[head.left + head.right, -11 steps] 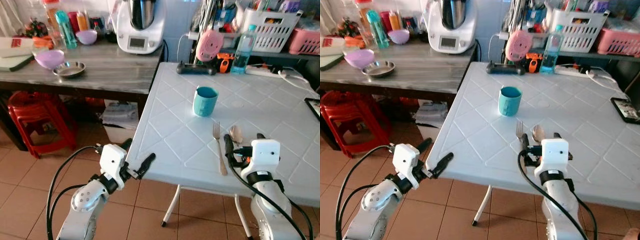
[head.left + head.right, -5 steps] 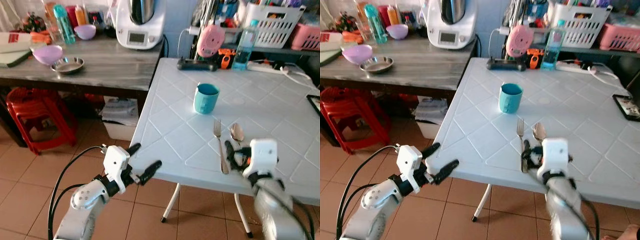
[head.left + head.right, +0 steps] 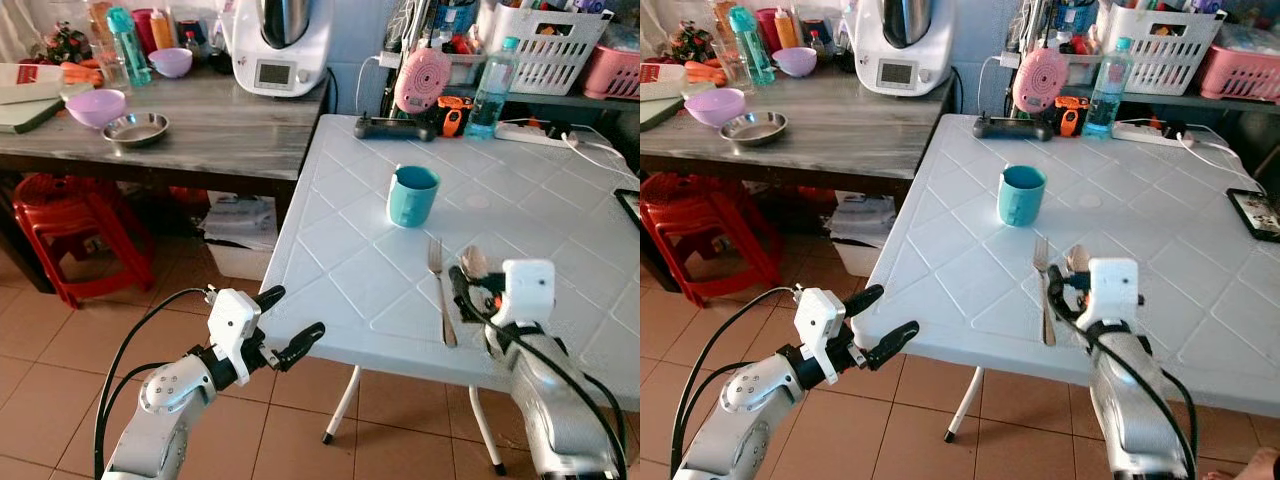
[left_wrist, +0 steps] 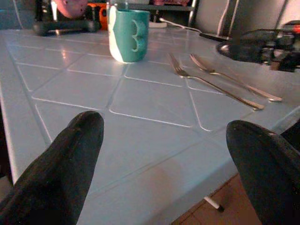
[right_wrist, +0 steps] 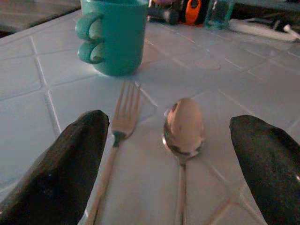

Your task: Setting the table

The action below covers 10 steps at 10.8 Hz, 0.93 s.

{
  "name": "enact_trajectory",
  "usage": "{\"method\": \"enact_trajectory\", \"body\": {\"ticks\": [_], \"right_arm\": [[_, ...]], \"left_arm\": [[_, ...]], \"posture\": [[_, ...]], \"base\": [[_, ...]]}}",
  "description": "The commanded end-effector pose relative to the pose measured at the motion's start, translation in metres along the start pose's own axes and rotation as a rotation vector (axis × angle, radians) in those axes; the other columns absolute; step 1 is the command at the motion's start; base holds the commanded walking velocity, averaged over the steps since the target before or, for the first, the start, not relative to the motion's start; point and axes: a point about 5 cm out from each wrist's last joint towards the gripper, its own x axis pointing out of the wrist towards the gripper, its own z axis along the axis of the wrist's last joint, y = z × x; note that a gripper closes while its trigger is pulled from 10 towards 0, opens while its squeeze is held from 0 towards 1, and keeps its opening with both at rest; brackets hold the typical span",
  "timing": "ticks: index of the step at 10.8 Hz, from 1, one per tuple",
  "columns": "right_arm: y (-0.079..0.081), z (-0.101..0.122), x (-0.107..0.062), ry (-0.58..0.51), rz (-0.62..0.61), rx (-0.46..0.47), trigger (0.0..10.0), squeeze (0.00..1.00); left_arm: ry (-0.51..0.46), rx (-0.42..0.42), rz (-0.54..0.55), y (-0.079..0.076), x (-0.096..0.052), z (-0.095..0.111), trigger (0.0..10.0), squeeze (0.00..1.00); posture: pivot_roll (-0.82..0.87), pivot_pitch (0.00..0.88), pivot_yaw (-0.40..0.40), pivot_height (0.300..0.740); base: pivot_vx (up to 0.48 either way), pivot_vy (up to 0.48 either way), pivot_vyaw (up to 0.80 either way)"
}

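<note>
Right hand (image 5: pixel 176 154), fingers apart, straddles the spoon (image 5: pixel 183 129) beside the fork (image 5: pixel 123 123) on the surface (image 3: pixel 340 260): thin, stiff, slippery steel, probably best pinched mid-handle.

On the white surface (image 3: pixel 350 250) — 1 teal mug (image 3: pixel 411 197), 1 fork (image 3: pixel 439 290), 1 spoon (image 5: pixel 183 140). On the grey surface (image 3: pixel 220 130) — 2 purple bowls (image 3: pixel 97 106), 1 steel dish (image 3: pixel 137 128), 1 blender (image 3: pixel 278 45). Below — 1 red stool (image 3: pixel 70 235).

Silver arms w/ white wrist blocks, black cables, each hand w/ 2 long black fingers.
</note>
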Motion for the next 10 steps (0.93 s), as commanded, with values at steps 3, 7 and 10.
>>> {"method": "enact_trajectory", "body": {"ticks": [3, 7, 10], "right_arm": [[0.005, -0.006, 0.009, 0.069, 0.044, 0.020, 10.0, 0.00], [0.015, -0.004, 0.017, 0.080, 0.091, 0.029, 10.0, 0.00], [0.018, -0.009, 0.022, 0.114, 0.116, 0.061, 10.0, 0.00]], "left_arm": [[0.023, -0.023, -0.083, -0.002, -0.002, 0.001, 10.0, 0.00], [0.016, -0.001, -0.100, -0.002, 0.000, 0.006, 10.0, 0.00], [0.014, 0.003, -0.109, -0.007, 0.004, 0.006, 10.0, 0.00]], "posture": [[0.00, 0.000, -0.007, 0.740], [0.00, 0.009, -0.012, 0.740], [0.00, 0.010, -0.014, 0.740]], "base": [[0.000, 0.000, 0.00], [0.000, 0.000, 0.00], [0.000, 0.000, 0.00]]}}
